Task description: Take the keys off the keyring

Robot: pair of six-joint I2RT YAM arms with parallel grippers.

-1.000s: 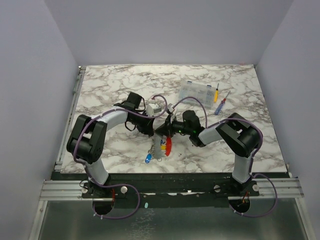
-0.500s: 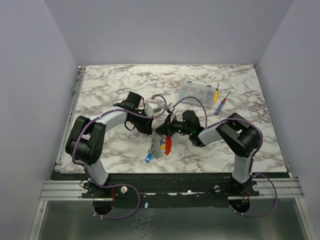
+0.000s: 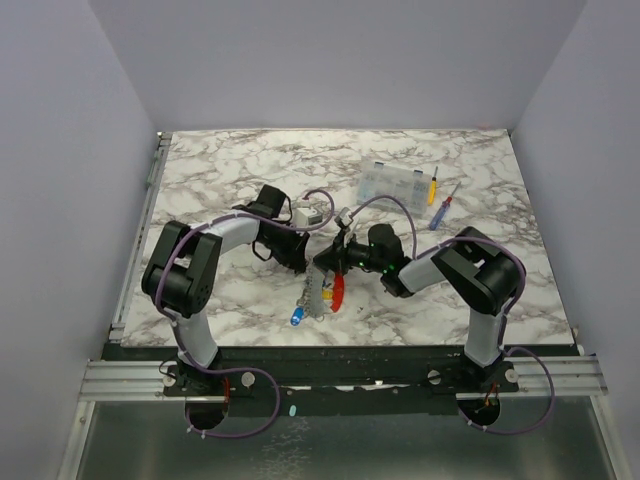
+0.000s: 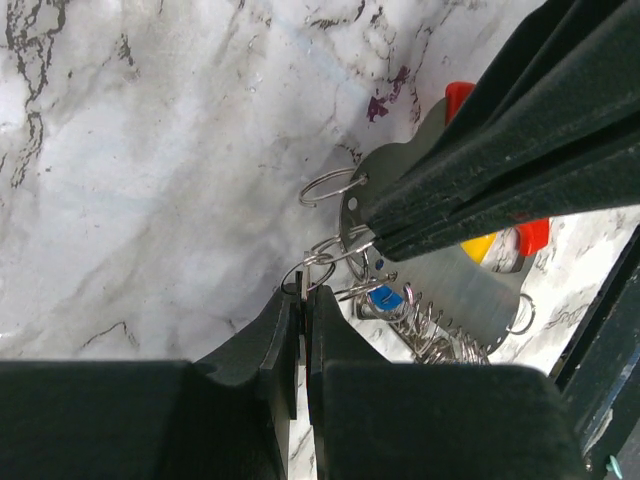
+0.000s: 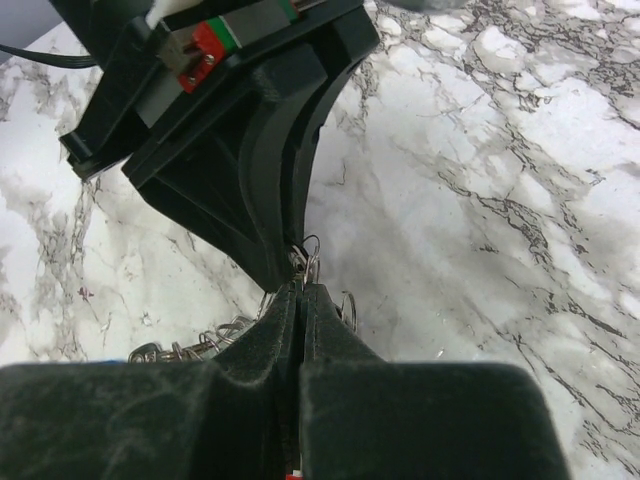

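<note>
The keys (image 3: 318, 296) hang as a silvery bunch with blue, red and yellow heads just below where both grippers meet. My left gripper (image 3: 305, 258) is shut on a thin piece of the keyring (image 4: 318, 266); its jaws (image 4: 301, 295) are pressed together with a wire ring poking out. My right gripper (image 3: 326, 262) is shut at the wire rings, above a flat silvery plate (image 4: 470, 290) of the bunch. In the right wrist view its tip (image 5: 300, 288) sits against the rings (image 5: 308, 262), and what it holds is hidden. A blue key head (image 4: 382, 297) and a coil (image 4: 440, 338) hang beside the plate.
A clear compartment box (image 3: 395, 183) stands at the back right. A yellow-handled screwdriver (image 3: 432, 187) and a blue-handled screwdriver (image 3: 445, 208) lie next to it. The marble table's (image 3: 230, 170) front edge runs just behind the arm bases.
The left arm's elbow has swung a little to the right. Both grippers stay shut at the bunch, which has shifted only slightly.
</note>
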